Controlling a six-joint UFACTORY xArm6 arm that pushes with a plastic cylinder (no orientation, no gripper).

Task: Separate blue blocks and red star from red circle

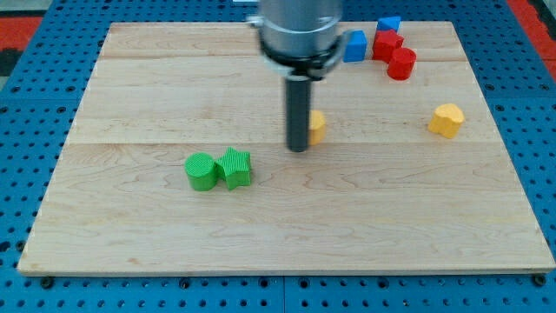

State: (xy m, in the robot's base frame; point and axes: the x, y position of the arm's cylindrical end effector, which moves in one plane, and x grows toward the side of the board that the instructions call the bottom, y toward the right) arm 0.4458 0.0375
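Observation:
A red circle (401, 63) sits near the view's top right, touching a red star (387, 43) just above and left of it. One blue block (354, 45) lies left of the star, touching or almost touching it. A second blue block (389, 23) lies just above the star. My tip (298, 148) rests on the board near the middle, well below and left of this cluster, right beside a yellow block (318, 126) that the rod partly hides.
A green circle (201, 170) and a green star (235, 167) touch each other at the lower left of the middle. A yellow block (446, 120) lies at the right. The wooden board (130, 217) sits on a blue perforated table.

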